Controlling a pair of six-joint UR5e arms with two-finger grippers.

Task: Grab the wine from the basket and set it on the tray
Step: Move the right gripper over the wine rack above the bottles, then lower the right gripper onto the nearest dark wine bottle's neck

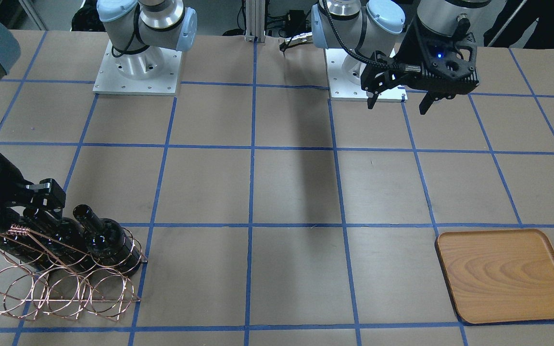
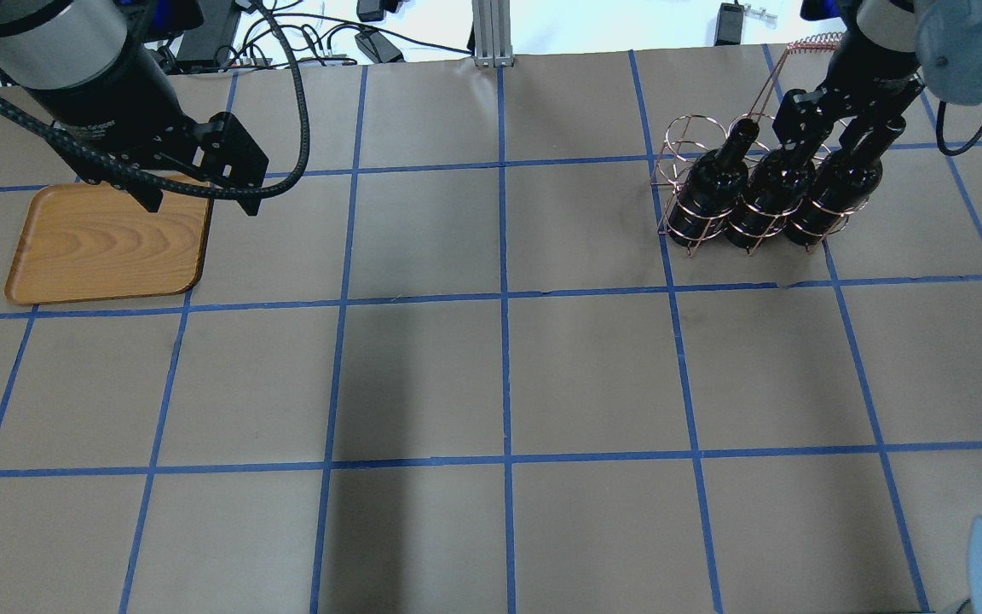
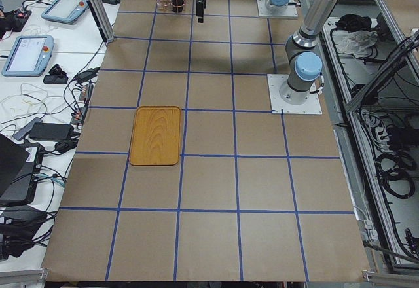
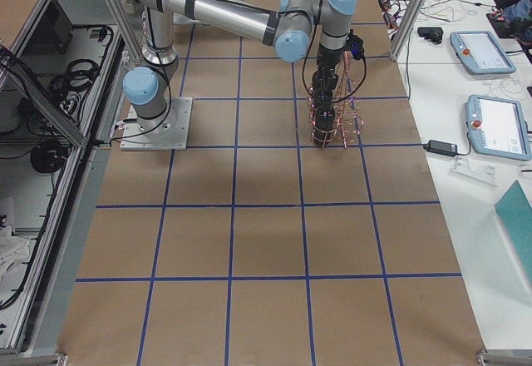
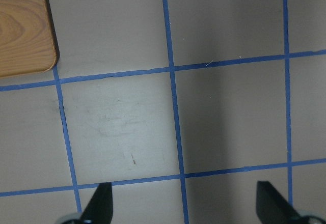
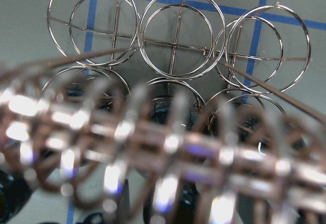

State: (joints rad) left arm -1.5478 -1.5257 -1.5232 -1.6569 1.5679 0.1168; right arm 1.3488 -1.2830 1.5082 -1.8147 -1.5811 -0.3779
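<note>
Three black wine bottles [image 2: 708, 192] lie side by side in the copper wire basket [image 2: 685, 136] at the far right; all three also show in the front view [image 1: 108, 242]. My right gripper [image 2: 840, 128] is down at the bottle necks by the basket's coiled handle, its fingers apart around the necks of the middle and right bottles. I cannot tell if it touches one. The wooden tray [image 2: 107, 247] lies bare at the far left. My left gripper [image 2: 199, 205] hangs open and empty above bare table.
The table is brown paper with a blue tape grid. In the right wrist view the blurred coiled handle [image 6: 153, 142] blocks most of the picture, with several empty basket loops [image 6: 178, 35] beyond it. Both arm bases [image 1: 137, 67] stand at the robot's side.
</note>
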